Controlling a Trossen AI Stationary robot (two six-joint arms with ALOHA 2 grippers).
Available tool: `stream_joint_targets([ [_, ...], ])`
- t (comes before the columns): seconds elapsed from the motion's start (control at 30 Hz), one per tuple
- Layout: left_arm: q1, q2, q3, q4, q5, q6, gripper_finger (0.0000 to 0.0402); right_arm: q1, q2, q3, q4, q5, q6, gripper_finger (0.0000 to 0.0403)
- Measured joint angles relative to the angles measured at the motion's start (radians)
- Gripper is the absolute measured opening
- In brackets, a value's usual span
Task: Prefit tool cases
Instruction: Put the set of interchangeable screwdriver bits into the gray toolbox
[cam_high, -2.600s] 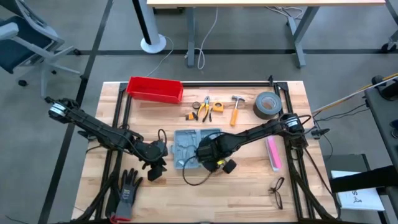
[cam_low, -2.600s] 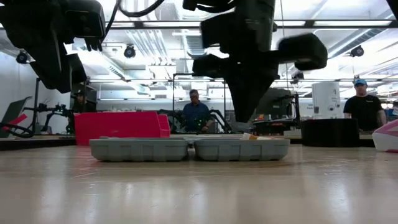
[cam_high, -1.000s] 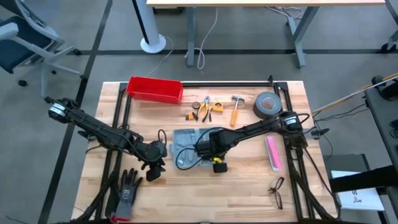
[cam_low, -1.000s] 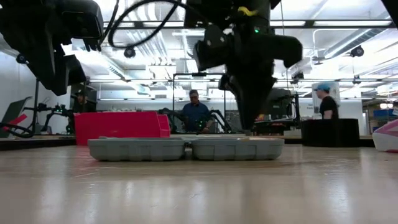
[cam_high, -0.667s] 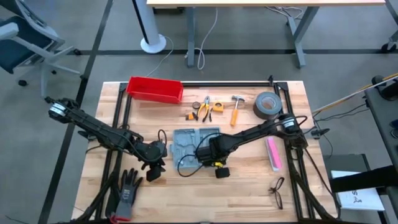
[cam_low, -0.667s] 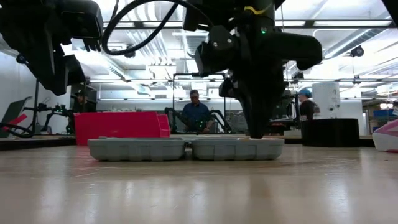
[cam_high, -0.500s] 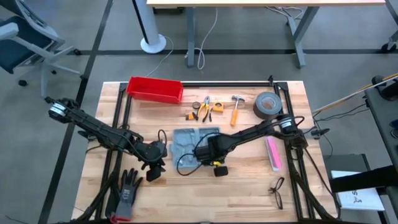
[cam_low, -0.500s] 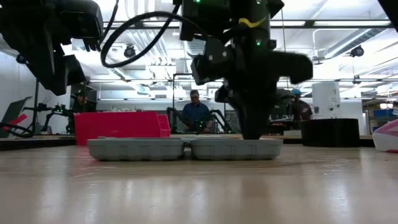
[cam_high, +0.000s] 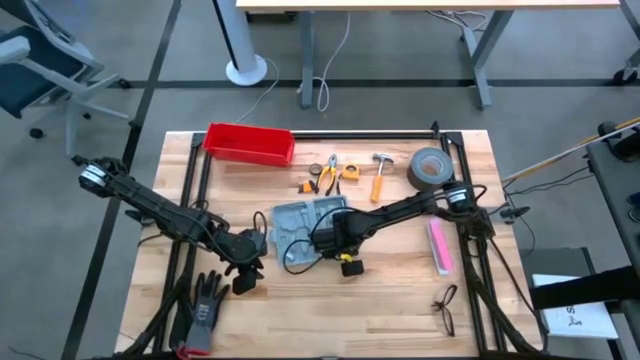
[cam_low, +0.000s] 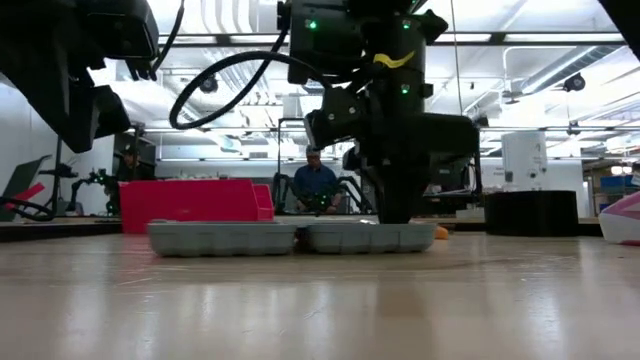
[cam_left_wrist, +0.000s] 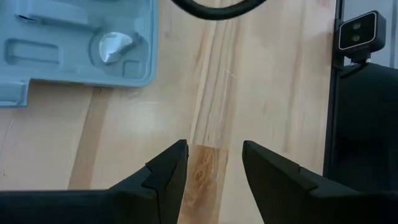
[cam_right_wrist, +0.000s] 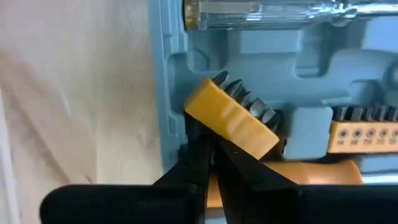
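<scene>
Right tool (cam_right_wrist: 212, 146) pinched together against yellow bit holder (cam_right_wrist: 231, 119) in open tool case (cam_high: 303, 229); left tool (cam_left_wrist: 212, 163) apart over bench (cam_left_wrist: 261, 93).

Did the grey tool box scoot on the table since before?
Yes. In the high view the tool case has slid a bit and turned, toward the red bin, with the right hand down on it.

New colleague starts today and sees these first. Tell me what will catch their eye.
Mid-table, the right gripper, shut, presses against a yellow bit holder, tilted at the edge of the open tool case. The left gripper hovers open over bare wood beside the case, and a red bin stands at the far edge.
</scene>
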Motion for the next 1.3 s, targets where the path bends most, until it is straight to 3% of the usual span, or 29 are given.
stream_joint_targets([
  [0.27, -0.001, 0.02, 0.0, 0.047, -0.01, -0.008, 0.0162, 0.001, -0.069, 0.006, -0.028, 0.047, 0.074, 0.0009],
  [0.37, -0.001, 0.046, 0.0, 0.09, -0.06, -0.008, 0.0162, 0.001, -0.102, 0.005, -0.033, 0.075, 0.134, 0.0009],
  [0.47, -0.001, 0.088, 0.0, 0.146, -0.105, -0.008, 0.0162, 0.001, -0.136, -0.015, -0.033, 0.099, 0.202, 0.0009],
  [0.73, 0.03, 0.241, 0.0, 0.288, -0.111, -0.001, 0.0162, 0.013, -0.235, -0.114, -0.013, 0.142, 0.358, 0.0009],
  [0.87, 0.063, 0.302, 0.0, 0.295, -0.152, -0.028, 0.0162, 0.029, -0.294, -0.192, 0.052, 0.209, 0.42, 0.0009],
  [1.1, 0.101, 0.328, 0.0, 0.298, -0.155, -0.034, 0.0162, 0.032, -0.332, -0.34, 0.242, 0.193, 0.441, 0.0009],
  [1.3, 0.101, 0.322, 0.0, 0.306, -0.177, -0.034, 0.0162, 0.032, -0.317, -0.388, 0.38, 0.195, 0.396, 0.0009],
])
